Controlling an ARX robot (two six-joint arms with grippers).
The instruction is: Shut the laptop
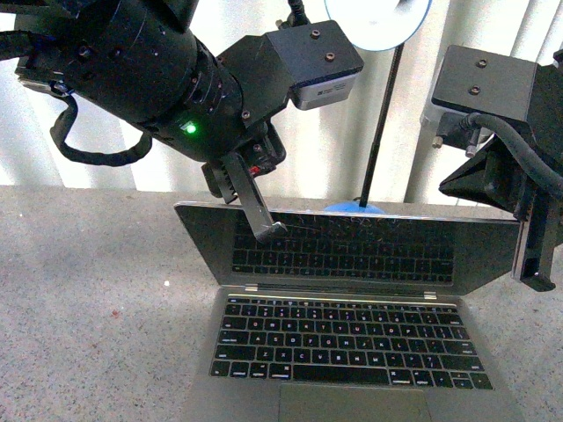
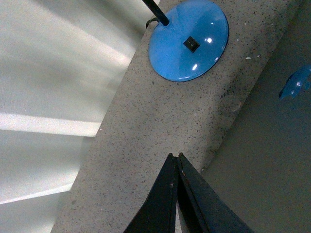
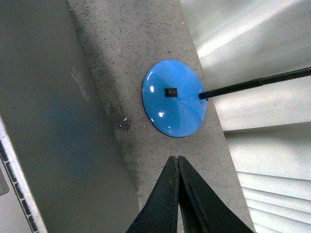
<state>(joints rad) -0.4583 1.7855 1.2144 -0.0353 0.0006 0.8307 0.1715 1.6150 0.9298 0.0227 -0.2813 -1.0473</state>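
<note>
The laptop (image 1: pixel 352 338) stands open on the speckled table, its grey base and black keys facing me and its dark screen (image 1: pixel 352 246) mirroring the keyboard. My left gripper (image 1: pixel 269 231) is shut and empty, its tip showing over the screen's upper left part. In the left wrist view the left gripper (image 2: pixel 176 155) points at the table beside the grey back of the lid (image 2: pixel 272 155). My right gripper (image 1: pixel 537 280) is shut and empty, just off the lid's right corner. The right wrist view shows the right gripper (image 3: pixel 175 158) beside the lid's back (image 3: pixel 48 121).
A lamp with a round blue base (image 1: pixel 356 208) stands right behind the laptop; its black pole (image 1: pixel 378 132) rises to a white head (image 1: pixel 378 22). The base also lies ahead of both grippers, as the lamp base (image 2: pixel 189 39) and the lamp base (image 3: pixel 174 97). Grey speckled table (image 1: pixel 88 290) spreads left. Pale slatted wall behind.
</note>
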